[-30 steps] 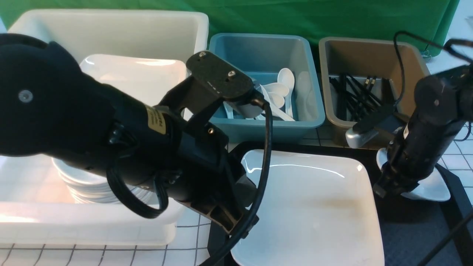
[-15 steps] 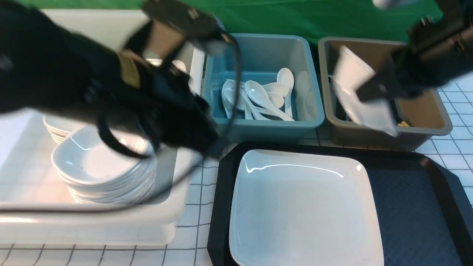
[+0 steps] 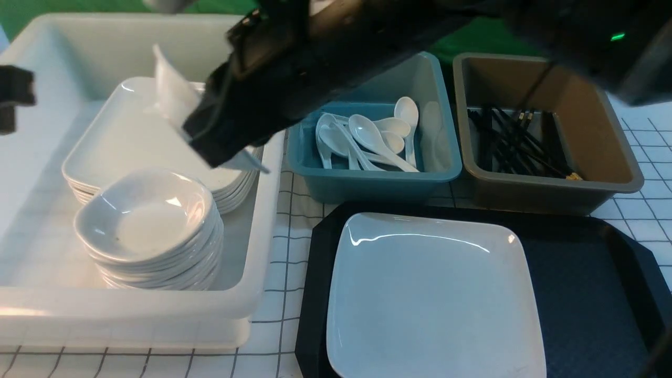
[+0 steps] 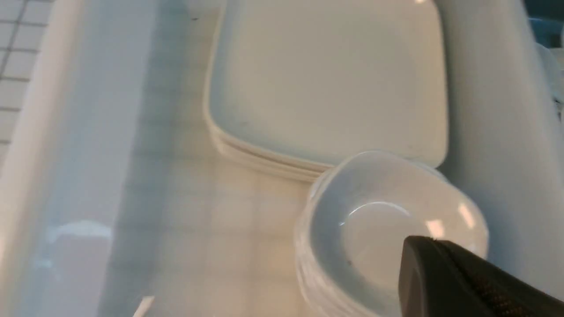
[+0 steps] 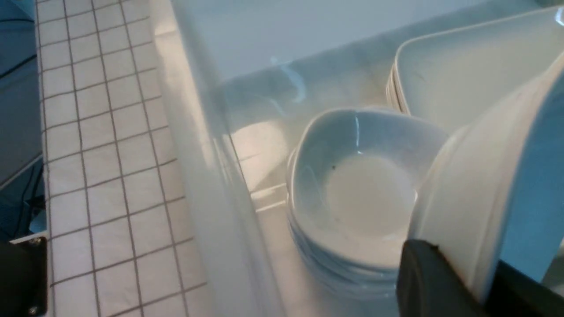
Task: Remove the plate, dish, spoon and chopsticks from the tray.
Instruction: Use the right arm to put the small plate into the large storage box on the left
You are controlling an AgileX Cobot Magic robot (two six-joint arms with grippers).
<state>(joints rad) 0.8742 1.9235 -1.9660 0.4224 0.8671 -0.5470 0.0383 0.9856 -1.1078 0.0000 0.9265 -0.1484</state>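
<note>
The right gripper [image 3: 220, 147] reaches over the white tub [image 3: 131, 320], its jaws clamped on the rim of a small dish [image 3: 170, 89]. The dish hangs steeply tilted above the stacked crockery inside the tub. The plate [image 3: 430, 299] lies flat on the tray [image 3: 577, 294], just beside the tub. Of the left gripper [image 4: 458, 281], over the tub, only one dark fingertip seems to show, but its jaws are shut.

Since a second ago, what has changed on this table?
The right gripper took the dish off the tray, lifted it and swung it left over the white tub. The left arm pulled back leftward. The plate stayed on the tray.
</note>
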